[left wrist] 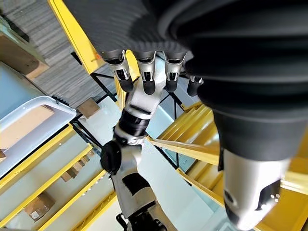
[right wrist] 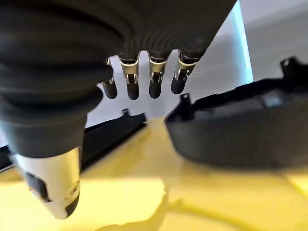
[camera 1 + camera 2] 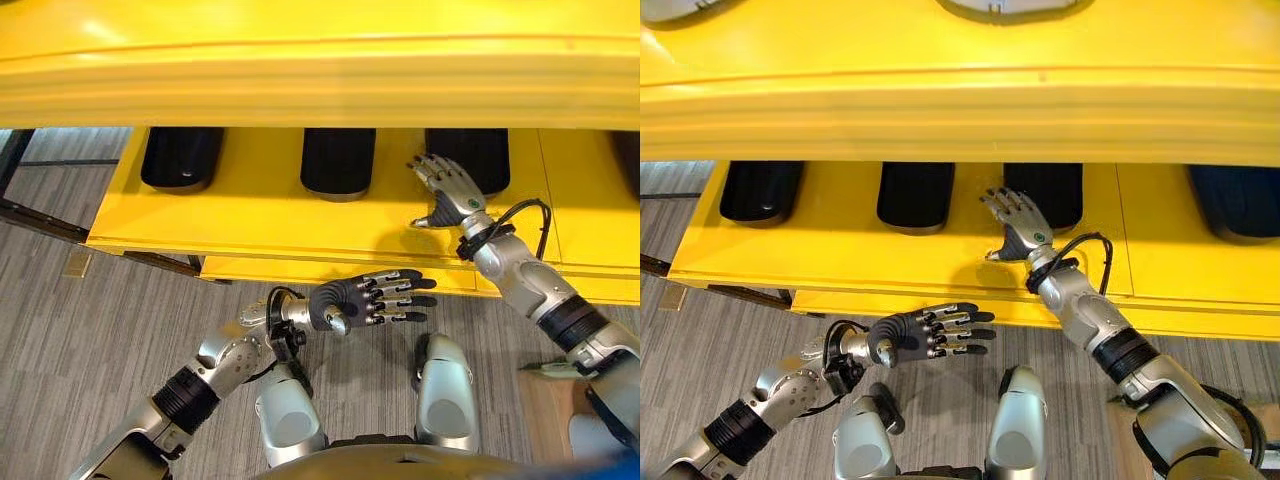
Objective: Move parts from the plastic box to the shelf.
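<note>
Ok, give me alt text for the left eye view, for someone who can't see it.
The robot's right hand, fingers open, reaches onto a yellow shelf beside the third of three black parts lined up there. Its left hand hovers open and empty over the grey floor in front of the shelf.

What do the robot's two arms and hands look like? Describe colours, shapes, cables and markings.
Both arms are silver-grey, rounded segments with black ribbed bands. The left hand and right hand have silver fingers with dark tips and dark ribbed palms. A small green dot marks the right hand's back, and black cable loops at each wrist.
</note>
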Motion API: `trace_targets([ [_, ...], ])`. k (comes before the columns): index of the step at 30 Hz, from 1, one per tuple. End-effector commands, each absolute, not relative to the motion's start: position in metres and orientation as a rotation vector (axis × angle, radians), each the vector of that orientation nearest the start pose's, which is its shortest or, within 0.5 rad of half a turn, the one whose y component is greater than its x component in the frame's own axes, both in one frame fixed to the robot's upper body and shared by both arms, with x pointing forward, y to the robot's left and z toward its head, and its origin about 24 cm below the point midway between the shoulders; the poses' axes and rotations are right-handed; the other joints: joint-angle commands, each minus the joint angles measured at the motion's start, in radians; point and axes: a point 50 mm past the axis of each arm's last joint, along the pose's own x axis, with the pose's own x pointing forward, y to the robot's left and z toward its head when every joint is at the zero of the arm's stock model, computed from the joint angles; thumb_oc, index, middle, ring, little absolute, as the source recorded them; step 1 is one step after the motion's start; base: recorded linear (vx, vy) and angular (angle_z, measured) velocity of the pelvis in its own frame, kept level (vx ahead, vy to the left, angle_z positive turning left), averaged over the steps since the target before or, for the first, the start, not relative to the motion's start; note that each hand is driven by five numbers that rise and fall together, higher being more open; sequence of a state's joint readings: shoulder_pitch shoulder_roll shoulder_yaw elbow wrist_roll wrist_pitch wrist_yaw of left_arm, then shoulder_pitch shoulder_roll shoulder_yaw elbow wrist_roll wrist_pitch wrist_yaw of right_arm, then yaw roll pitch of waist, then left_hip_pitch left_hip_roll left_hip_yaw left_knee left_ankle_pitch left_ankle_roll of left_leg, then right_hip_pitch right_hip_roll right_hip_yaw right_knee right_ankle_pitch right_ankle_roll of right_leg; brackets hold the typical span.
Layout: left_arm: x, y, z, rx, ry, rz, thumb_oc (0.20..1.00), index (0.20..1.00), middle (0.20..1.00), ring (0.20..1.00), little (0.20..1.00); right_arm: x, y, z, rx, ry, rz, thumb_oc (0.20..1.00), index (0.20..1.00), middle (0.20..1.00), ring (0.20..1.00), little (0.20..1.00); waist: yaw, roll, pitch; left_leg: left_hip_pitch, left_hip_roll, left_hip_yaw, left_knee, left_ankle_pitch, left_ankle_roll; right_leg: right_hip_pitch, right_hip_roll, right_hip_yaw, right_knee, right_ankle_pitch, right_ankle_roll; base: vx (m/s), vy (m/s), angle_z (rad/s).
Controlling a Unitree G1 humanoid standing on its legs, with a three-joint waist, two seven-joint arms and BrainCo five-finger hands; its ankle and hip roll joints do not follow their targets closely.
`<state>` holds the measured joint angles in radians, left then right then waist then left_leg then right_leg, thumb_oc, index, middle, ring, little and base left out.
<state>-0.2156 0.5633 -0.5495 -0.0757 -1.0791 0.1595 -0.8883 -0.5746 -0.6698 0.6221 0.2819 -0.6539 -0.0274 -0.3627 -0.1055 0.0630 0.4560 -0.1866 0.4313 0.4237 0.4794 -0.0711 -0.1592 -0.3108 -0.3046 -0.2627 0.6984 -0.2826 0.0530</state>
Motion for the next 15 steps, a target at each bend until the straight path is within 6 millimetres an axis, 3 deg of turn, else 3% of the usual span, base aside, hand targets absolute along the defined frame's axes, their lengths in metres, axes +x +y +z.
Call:
trace_targets([
  [1, 0.212, 0.09, 0.097, -0.619, -0.012, -1.479, 1.0, 1.0, 1.0, 1.0, 1.0, 0.32, -0.142, 0.151, -1.33, -0.818, 0.003, 1.0, 1.0, 1.0, 1.0, 1.0, -0.01, -0.004, -0.017, -0.011, 0.006, 0.031, 0.044, -0.008, 0.061, 0.104, -0.023, 0.021, 0.037, -0.02, 0.041, 0.01, 0.039, -0.06],
  [4, 0.21, 0.09, 0.097, -0.629, -0.027, -1.459, 1.0, 1.0, 1.0, 1.0, 1.0, 0.314, -0.138, 0.153, -1.295, -0.866, -0.034, 1.0, 1.0, 1.0, 1.0, 1.0, -0.022, 0.001, -0.022, 0.0, 0.002, 0.044, 0.037, -0.013, 0.064, 0.108, -0.02, 0.025, 0.03, -0.022, 0.039, 0.01, 0.059, -0.09],
  [11, 0.207, 0.099, 0.095, -0.674, -0.07, -1.391, 1.0, 1.0, 1.0, 1.0, 1.0, 0.293, -0.15, 0.145, -1.089, -0.832, -0.044, 1.0, 1.0, 1.0, 1.0, 1.0, -0.058, 0.001, -0.047, 0.059, -0.008, 0.077, -0.058, 0.035, 0.052, 0.142, 0.015, 0.04, -0.101, 0.025, 0.046, 0.02, 0.043, -0.18],
  [15, 0.207, 0.113, 0.081, -0.811, -0.079, -1.191, 1.0, 1.0, 1.0, 1.0, 1.0, 0.261, -0.17, 0.122, -0.911, -0.696, -0.004, 1.0, 1.0, 1.0, 1.0, 1.0, -0.087, -0.01, -0.075, 0.121, -0.026, 0.085, -0.17, 0.065, 0.048, 0.172, 0.029, 0.057, -0.227, 0.08, 0.054, 0.01, 0.011, -0.19],
])
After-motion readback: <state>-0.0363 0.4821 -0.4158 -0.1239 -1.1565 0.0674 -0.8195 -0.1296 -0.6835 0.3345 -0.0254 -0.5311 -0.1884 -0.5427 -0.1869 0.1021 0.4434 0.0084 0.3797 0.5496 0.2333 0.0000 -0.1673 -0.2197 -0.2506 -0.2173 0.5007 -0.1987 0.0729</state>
